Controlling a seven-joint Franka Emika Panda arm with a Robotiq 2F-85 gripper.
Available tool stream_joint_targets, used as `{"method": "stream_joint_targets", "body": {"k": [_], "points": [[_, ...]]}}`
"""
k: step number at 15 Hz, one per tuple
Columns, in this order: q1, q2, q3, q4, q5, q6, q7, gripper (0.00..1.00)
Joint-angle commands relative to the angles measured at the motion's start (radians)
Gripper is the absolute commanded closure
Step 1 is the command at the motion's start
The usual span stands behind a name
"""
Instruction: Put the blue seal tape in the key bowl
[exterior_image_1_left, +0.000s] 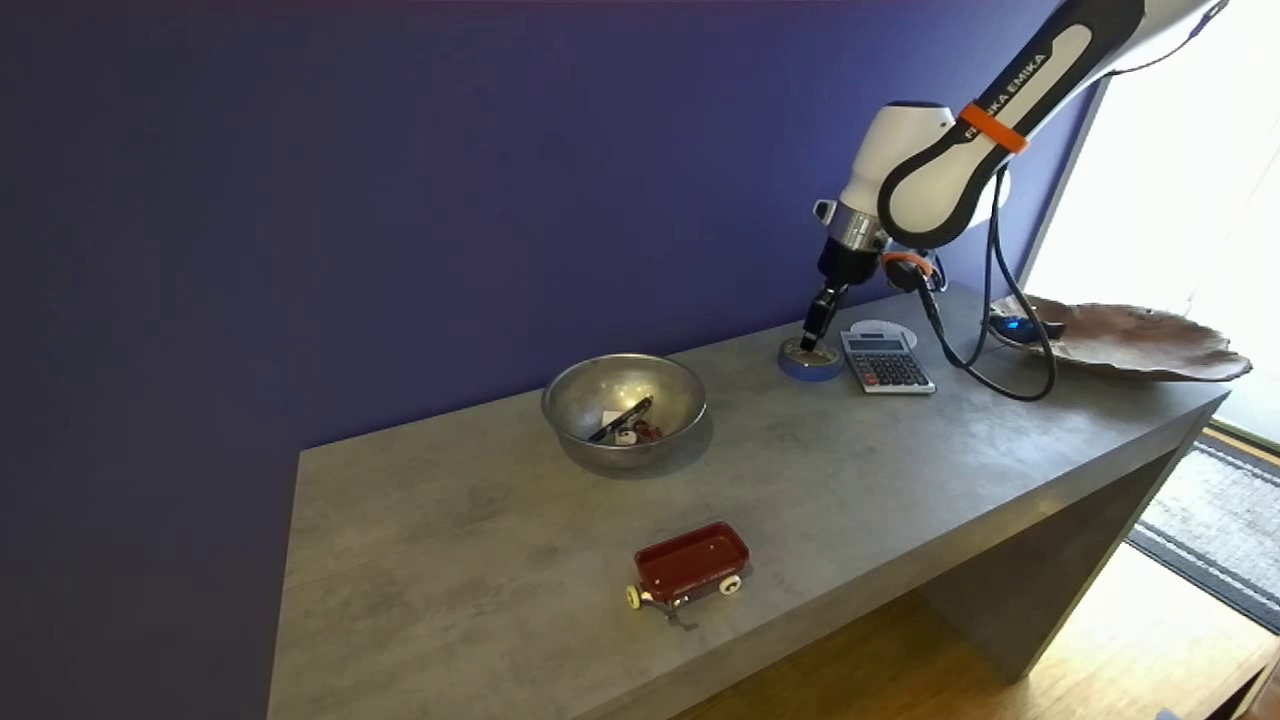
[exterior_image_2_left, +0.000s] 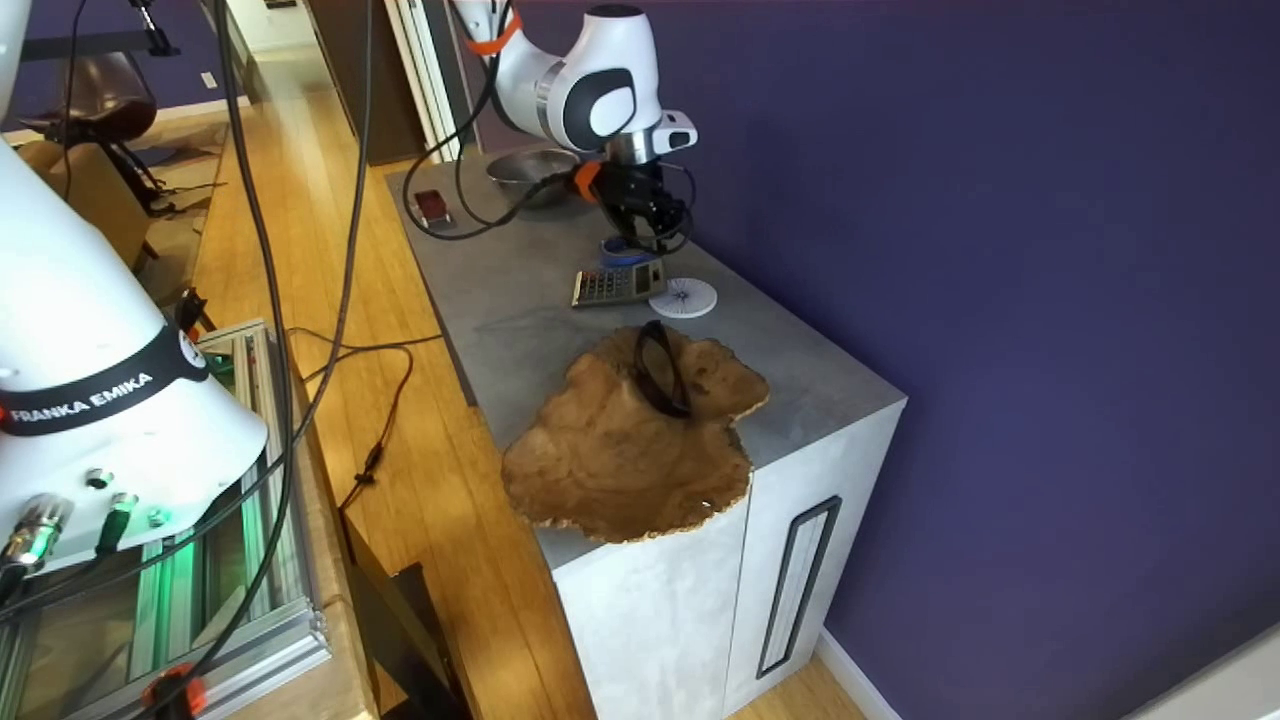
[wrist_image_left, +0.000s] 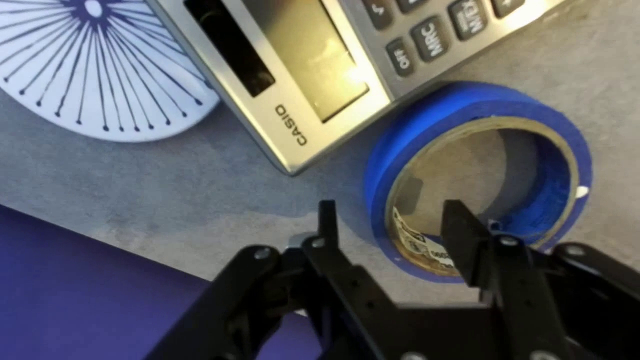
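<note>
Blue seal tape (exterior_image_1_left: 812, 373), on surface (exterior_image_1_left: 450, 520) just beside Casio calculator (wrist_image_left: 350, 55); jaws well parted, holding nothing, seemingly astride the tape's rim; step, as judged: grasp; next: close, lift, carry to key bowl (exterior_image_2_left: 615, 445).

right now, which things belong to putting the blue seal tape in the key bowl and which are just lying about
For the job:
blue seal tape
shallow brown key bowl
end effector

Just lying about:
calculator
white disc
silver bowl and its contents
red toy wagon
dark object on the key bowl
</note>
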Motion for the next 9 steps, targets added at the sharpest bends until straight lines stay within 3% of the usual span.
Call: {"method": "stream_joint_targets", "body": {"k": [1,5,9], "points": [[0.031,0.021,-0.029,0.033,-0.011,-0.004,0.02,0.72],[0.047,0.019,-0.048,0.032,-0.016,-0.012,0.024,0.98],[0.055,-0.003,-0.051,0.019,-0.013,-0.041,0.03,0.97]]}}
